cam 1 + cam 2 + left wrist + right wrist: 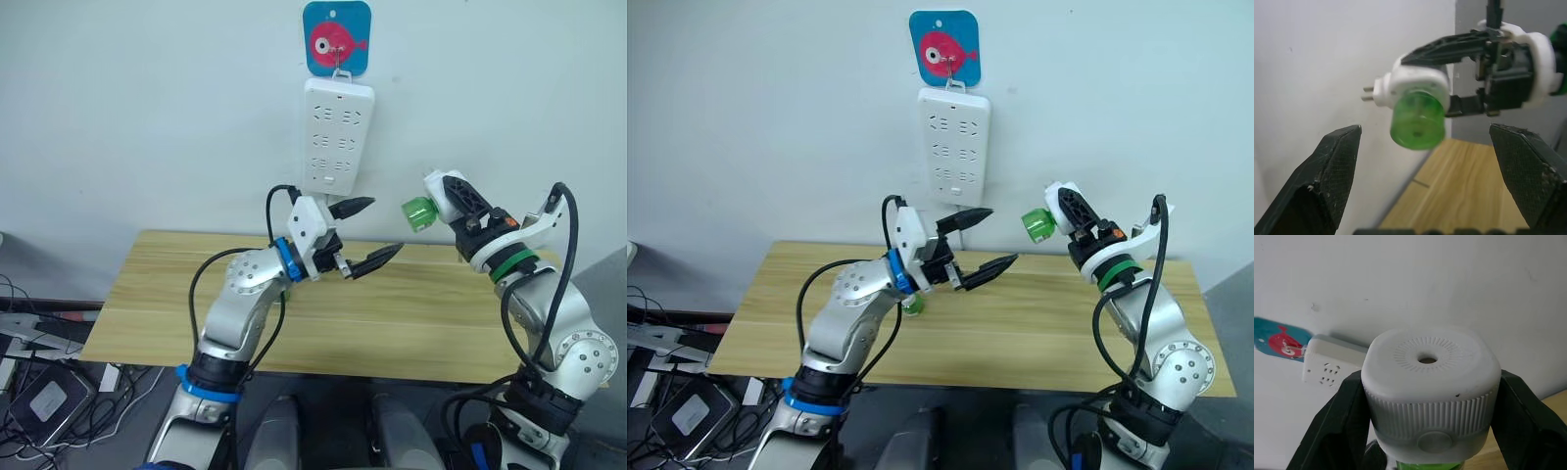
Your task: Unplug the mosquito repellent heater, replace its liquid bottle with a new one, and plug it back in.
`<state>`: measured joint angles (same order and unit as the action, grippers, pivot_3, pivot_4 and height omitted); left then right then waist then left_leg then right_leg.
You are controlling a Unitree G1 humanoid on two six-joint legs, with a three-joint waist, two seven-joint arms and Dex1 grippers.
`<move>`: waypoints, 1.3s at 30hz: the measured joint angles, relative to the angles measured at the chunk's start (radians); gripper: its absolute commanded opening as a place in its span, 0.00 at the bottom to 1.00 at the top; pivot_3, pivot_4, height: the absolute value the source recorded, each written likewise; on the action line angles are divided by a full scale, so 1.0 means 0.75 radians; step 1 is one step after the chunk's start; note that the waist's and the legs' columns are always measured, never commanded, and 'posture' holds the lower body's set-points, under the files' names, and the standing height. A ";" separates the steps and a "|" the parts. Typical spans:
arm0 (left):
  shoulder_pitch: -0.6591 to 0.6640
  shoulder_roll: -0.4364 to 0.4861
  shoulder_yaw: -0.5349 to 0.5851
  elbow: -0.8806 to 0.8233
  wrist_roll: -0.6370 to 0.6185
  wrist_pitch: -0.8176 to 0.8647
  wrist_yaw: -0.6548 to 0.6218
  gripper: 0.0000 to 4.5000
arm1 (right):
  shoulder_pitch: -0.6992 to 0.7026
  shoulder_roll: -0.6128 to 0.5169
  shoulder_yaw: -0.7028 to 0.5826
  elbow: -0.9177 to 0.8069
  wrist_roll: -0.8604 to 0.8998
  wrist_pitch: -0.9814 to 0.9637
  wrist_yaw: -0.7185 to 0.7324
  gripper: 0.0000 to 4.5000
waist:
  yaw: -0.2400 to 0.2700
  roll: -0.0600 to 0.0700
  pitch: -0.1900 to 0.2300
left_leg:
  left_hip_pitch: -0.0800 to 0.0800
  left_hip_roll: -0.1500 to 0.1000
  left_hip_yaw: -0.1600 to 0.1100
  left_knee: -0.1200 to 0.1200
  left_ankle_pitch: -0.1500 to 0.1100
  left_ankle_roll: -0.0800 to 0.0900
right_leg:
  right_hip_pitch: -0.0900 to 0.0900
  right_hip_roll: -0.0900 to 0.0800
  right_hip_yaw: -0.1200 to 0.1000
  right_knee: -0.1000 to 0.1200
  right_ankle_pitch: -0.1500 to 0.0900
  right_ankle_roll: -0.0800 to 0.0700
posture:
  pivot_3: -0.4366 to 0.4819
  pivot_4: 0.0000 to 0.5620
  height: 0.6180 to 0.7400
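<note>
Right gripper (449, 199) is holding the mosquito repellent heater (1430, 382) aloft, well above the wooden table (421, 323) and off to the right of the white power strip (338, 137) hanging on the wall. Its two black fingers are pressing the ribbed white sides of the unit, one on each flank; vented top is facing the right wrist camera. The green liquid bottle (1417, 120) is sticking out of the heater's underside toward the left arm, and the plug prongs (1367, 93) are pointing at the wall, free of any socket.

Handling, as a judgement: heater is probably light, hard plastic; the ribbing is giving the fingers fair purchase. The bottle looks smooth and round, likely slippery, and probably screws out, so the best hold is across its bare green barrel, not on the white body. Squeezing too hard could crack thin plastic or spill liquid.

Left gripper (362, 235) is raised mid-air between power strip and heater, fingers spread wide, empty, tips aiming at the bottle but well apart from it. Left forearm is angling up from the table edge; right forearm is cocked upward with wrist bent toward the left.

A small green item (912, 306) is lying on the table behind the left arm, possibly another bottle; too hidden to say.
</note>
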<state>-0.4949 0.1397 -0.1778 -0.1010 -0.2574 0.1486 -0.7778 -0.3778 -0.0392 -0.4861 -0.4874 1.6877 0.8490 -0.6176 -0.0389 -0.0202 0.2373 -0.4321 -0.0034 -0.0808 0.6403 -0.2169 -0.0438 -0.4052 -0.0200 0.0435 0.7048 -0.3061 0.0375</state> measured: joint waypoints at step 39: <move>-0.111 -0.042 -0.068 0.206 0.041 -0.184 -0.050 0.50 | 0.142 -0.520 0.379 -0.077 0.301 -0.358 0.114 1.00 | -0.012 0.001 0.002 | -0.002 0.000 -0.001 -0.001 0.000 0.000 | 0.003 0.001 -0.001 -0.009 0.000 0.000 | 0.45 0.44 1.00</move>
<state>-0.5781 0.1079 -0.2286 0.0537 -0.2265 0.0104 -0.8155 -0.2713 -0.4295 -0.2020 -0.5448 1.9138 0.5804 -0.5318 -0.0479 -0.0194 0.2390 -0.4337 -0.0036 -0.0812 0.6396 -0.2170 -0.0436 -0.4032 -0.0195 0.0430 0.6981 -0.3061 0.0376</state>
